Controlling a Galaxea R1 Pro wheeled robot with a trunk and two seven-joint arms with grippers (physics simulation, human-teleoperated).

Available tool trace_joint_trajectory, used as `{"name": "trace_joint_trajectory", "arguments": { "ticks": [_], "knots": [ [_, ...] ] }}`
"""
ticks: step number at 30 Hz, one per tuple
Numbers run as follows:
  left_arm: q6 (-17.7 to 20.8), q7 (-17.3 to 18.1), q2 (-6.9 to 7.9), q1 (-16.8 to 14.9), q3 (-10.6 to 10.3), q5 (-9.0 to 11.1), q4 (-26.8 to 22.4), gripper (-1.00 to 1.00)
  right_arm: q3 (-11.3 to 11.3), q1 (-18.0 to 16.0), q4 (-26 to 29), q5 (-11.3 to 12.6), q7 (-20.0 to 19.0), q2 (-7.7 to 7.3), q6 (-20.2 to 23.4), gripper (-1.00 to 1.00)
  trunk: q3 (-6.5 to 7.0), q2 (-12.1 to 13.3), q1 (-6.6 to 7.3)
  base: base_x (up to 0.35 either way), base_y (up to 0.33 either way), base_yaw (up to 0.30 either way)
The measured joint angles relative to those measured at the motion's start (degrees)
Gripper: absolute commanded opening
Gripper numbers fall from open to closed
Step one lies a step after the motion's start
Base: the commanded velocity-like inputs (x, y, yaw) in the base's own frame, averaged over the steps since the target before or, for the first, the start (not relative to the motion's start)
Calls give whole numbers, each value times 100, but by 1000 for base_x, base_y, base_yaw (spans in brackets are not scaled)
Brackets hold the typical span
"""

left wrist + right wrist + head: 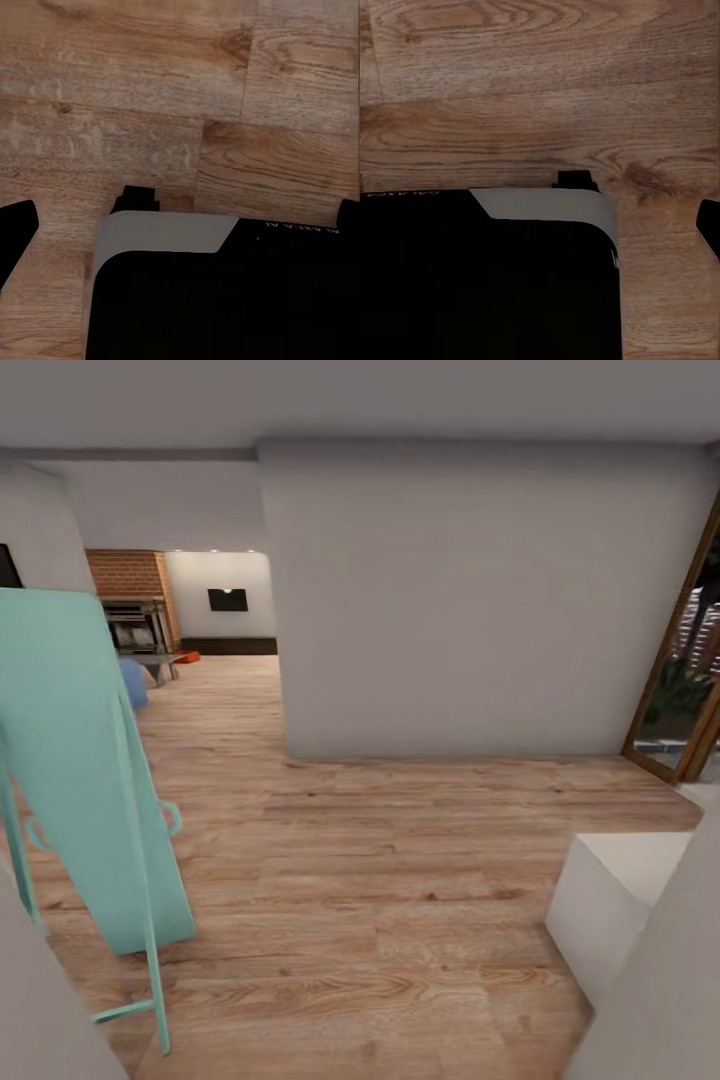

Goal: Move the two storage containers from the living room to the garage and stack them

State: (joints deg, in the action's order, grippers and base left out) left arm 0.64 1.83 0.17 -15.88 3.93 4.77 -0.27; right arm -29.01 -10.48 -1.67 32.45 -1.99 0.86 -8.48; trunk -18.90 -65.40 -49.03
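Transport is not yet begun, we judge: one small orange-red rectangular bin [186,656], perhaps, sits far off by the brick fireplace [128,585]; we cannot tell either claw's state.

One wood plank floor [400,880] runs through the head view and lies under both wrist cameras. One teal ironing board [85,760] stands folded at the left. One grey wall block [470,600] fills the centre. One wood-framed glass door [680,660] is at the right edge. One white box [610,890] sits at the lower right. In the far room: one brick fireplace [130,590], one black wall screen [227,599], one long dark low cabinet [228,646], and one orange-red bin [186,656] on the floor; whether a second bin lies there cannot be told.
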Motion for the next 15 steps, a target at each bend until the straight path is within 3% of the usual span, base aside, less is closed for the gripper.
{"name": "trace_joint_trajectory", "arguments": {
  "ticks": [15],
  "knots": [
    [0, 0, 0, 0, 2, 0, 0, 100, -6, 0, 0, 0, 0, 7, 0, 100, 0, 0, 0, 326, 0, 0]
  ]
}}
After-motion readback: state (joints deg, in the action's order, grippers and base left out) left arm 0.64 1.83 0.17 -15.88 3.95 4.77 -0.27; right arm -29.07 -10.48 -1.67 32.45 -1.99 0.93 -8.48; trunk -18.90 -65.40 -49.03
